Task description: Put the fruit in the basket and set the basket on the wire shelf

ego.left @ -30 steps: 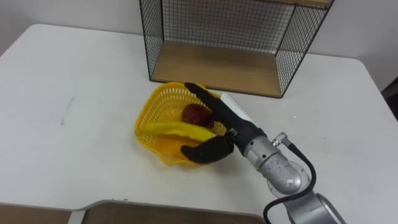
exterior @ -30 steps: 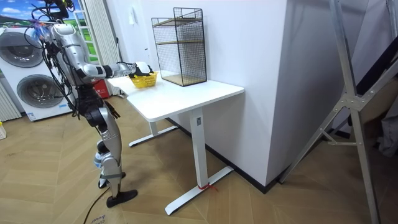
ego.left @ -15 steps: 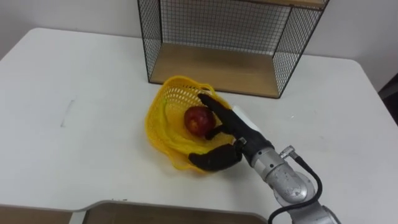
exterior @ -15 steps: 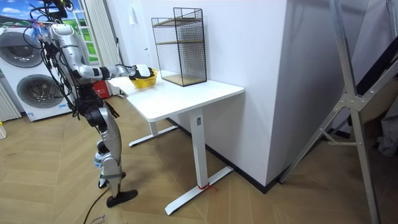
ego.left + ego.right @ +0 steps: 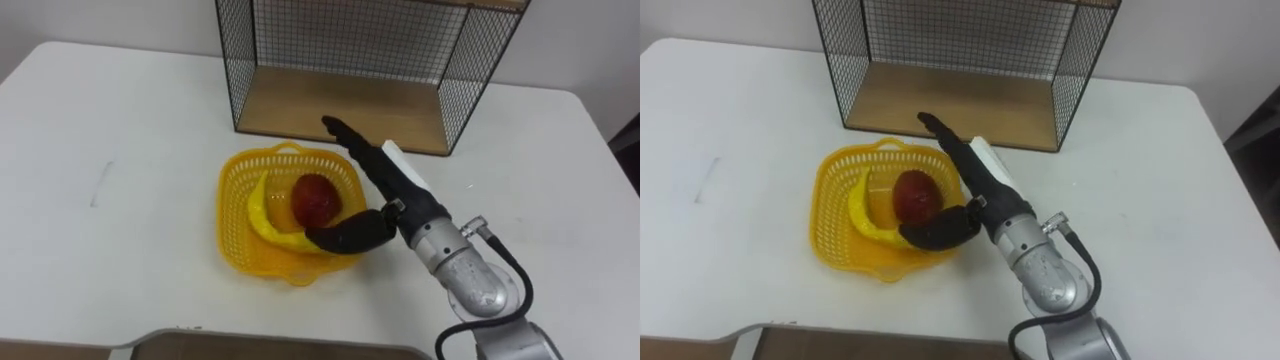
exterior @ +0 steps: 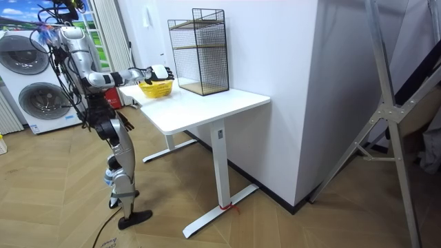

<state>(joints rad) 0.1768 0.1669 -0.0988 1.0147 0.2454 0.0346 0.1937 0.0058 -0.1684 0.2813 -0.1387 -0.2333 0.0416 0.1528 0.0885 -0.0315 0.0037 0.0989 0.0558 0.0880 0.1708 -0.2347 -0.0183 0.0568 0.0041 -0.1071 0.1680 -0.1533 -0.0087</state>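
The right robot hand (image 5: pixel 400 195) reaches in from the lower right of the left eye view and lies over the right rim of the yellow basket (image 5: pixel 228 215). Its fingers (image 5: pixel 345 133) are straight and unclenched, pointing up and left toward the wire shelf (image 5: pixel 300 100). The thumb (image 5: pixel 345 240) is spread wide across the basket's near-right rim, so the hand looks open rather than clamped. The basket sits flat on the white table (image 5: pixel 120 130), mouth up, just in front of the shelf's wooden floor. Inside it a red apple (image 5: pixel 315 198) rests right of centre, beside the palm. The banana (image 5: pixel 265 220) curves along the left and near wall, its long axis running from the far left to the near right. One end points toward the shelf and the other toward the thumb.

In the room view the robot stands upright at the table's (image 6: pixel 207 103) end on that view's left, in front of washing machines (image 6: pixel 38 103). Its right robot hand (image 6: pixel 160 71) is stretched out over the basket (image 6: pixel 157 87), with the shelf (image 6: pixel 200 52) just beyond.

The right eye view shows the same layout. The robot hand (image 5: pixel 995 195) is over the basket's (image 5: pixel 825 215) right rim, with the apple (image 5: pixel 915 195) and banana (image 5: pixel 862 215) inside and the shelf (image 5: pixel 940 100) behind.
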